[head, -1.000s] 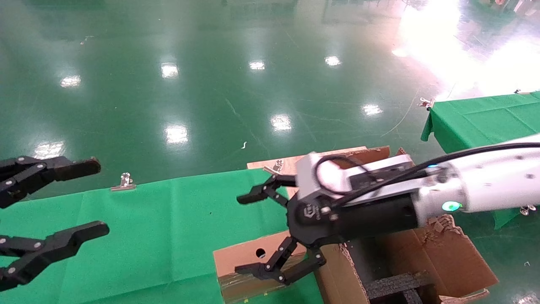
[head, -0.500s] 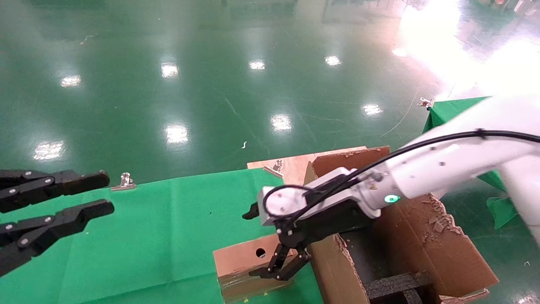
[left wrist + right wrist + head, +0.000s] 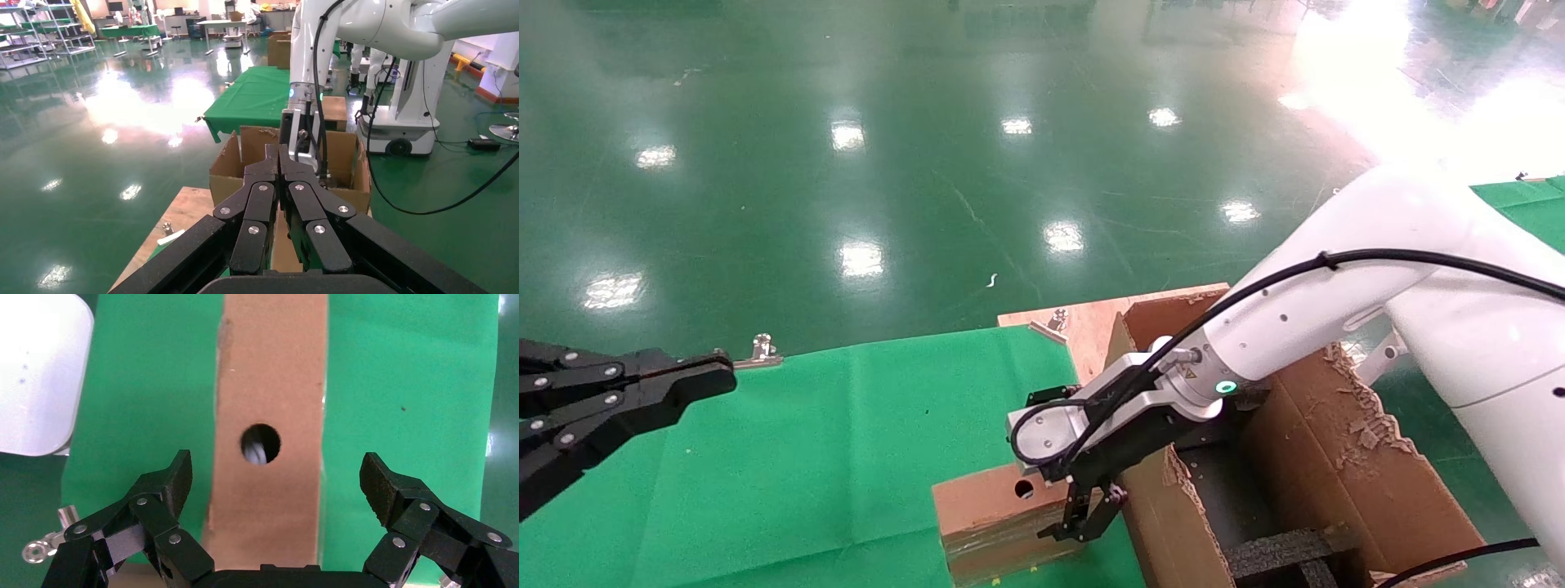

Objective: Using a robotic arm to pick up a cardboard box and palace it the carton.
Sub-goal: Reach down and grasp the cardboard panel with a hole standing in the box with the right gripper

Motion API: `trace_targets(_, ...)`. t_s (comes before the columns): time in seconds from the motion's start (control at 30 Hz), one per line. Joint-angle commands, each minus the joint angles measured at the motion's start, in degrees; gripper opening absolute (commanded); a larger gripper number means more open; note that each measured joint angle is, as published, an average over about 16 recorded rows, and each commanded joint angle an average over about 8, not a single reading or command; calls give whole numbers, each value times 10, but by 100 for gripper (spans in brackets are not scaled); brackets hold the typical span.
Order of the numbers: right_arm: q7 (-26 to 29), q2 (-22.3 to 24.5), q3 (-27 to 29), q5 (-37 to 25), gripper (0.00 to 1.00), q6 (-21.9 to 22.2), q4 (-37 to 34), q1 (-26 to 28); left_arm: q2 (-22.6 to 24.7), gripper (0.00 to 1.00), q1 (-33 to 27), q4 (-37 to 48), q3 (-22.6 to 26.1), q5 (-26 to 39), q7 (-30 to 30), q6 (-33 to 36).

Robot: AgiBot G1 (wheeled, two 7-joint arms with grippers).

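Right jaws (image 3: pixel 275 478) spread wide, small flat brown cardboard box with round hole (image 3: pixel 267 416) directly beneath, between them, on green bench (image 3: pixel 404 386). Looks light, stiff; I'd grip its long side faces. Left jaws (image 3: pixel 280 160) pressed together, parked.

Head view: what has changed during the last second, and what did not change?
The right gripper came down from above the carton and now hangs open over the cardboard box, one finger on each side, not gripping it yet. The left gripper went from wide open to shut and stayed at the left over the green cloth. Box, carton and cloth did not move.
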Motion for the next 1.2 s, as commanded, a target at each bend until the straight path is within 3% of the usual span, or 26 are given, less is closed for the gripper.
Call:
trace_targets(0.03,-8,-6,-8,-9,68,1,-4,4,0,71,0,0,0,0,0,0)
trace_targets(0.1,-11,-9,-12,-13,43,1,-7,7,0,95,0,0,0,0,0,0)
trace_targets(0.13,-12,-11,-14,-15,30,1,-7,8,0,100,0,0,0,0,0,0)
trace_targets(0.2,-13,-12,-16,-17,6,1,-9,9,0,100,0,0,0,0,0,0)
trace_targets(0.23,-14,-13,-17,-18,1,1,-9,10,0,100,0,0,0,0,0,0)
trace_targets(1.2,-11,-7,-10,-10,0,1,-5,5,0,100,0,0,0,0,0,0)
